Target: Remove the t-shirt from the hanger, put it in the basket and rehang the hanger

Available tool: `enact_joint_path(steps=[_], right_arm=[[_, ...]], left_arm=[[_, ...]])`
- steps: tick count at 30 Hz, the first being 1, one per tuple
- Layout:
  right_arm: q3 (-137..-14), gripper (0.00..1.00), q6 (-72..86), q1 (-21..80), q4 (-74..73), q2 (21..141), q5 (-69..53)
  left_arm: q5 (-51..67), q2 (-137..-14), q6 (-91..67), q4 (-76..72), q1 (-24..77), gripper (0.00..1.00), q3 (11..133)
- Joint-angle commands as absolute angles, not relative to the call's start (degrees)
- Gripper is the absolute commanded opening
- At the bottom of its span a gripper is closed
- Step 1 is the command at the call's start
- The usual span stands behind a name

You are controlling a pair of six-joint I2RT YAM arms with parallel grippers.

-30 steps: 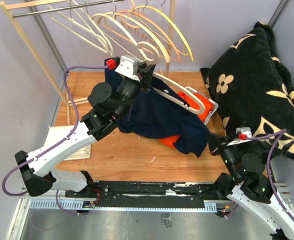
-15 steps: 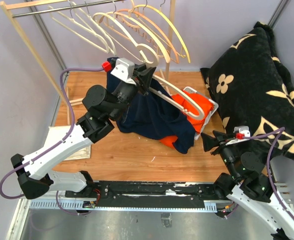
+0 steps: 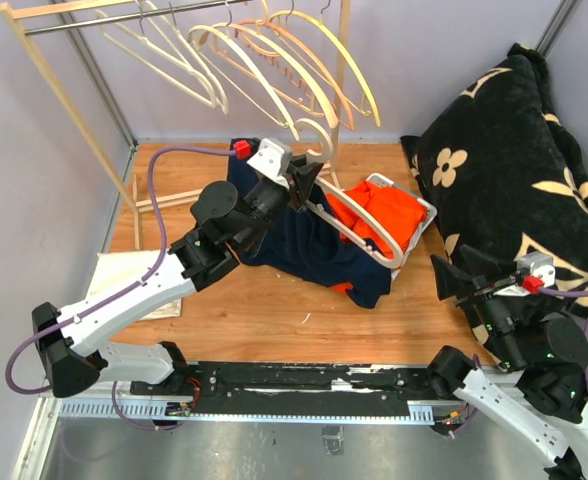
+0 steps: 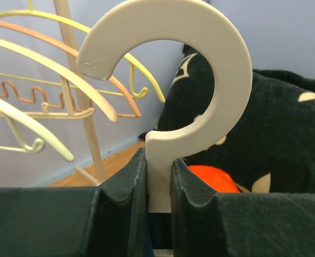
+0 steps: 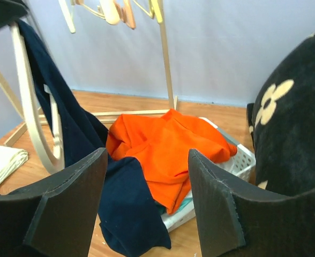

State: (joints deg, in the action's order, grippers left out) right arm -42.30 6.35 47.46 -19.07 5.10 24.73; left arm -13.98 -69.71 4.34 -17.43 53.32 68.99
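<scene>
From my station I see a navy t-shirt (image 3: 304,250), cream hanger (image 4: 230,64), bright orange garment (image 3: 394,210), white basket (image 5: 244,159), black blanket (image 3: 514,130) patterned with cream flowers, and a light-brown wooden bench (image 3: 274,310).

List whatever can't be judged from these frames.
- How far the navy t-shirt is off the hanger. In the top view the left arm covers where they meet. In the left wrist view the fingers hide everything below the hook. In the right wrist view the top-left corner cuts the hanger off.
- What lies under the orange garment in the white basket: only a bit of teal cloth shows, in the right wrist view.
</scene>
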Motion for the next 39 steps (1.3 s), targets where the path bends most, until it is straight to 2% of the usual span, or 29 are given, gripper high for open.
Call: enact_joint_path(steps=[1, 10, 20, 39], right_arm=[[-46.2, 0.62, 1.23, 48.68, -18.9, 9.0, 18.55], [-53.38, 0.61, 1.08, 48.61, -19.17, 23.2, 8.11], [-56.18, 0.57, 5.13, 48.61, -18.87, 33.39, 2.63], [-53.61, 0.42, 8.58, 48.6, -15.34, 39.37, -0.19]], left_arm=[[-11.73, -70.37, 3.76, -20.49, 53.0, 0.0, 67.43], [-8.43, -72.77, 3.07, -18.95, 53.51, 0.01, 65.44], [-6.82, -73.92, 1.97, -18.32, 53.92, 0.01, 63.79], [-5.35, -71.36, 2.25, -21.57, 54.93, 0.0, 60.71]])
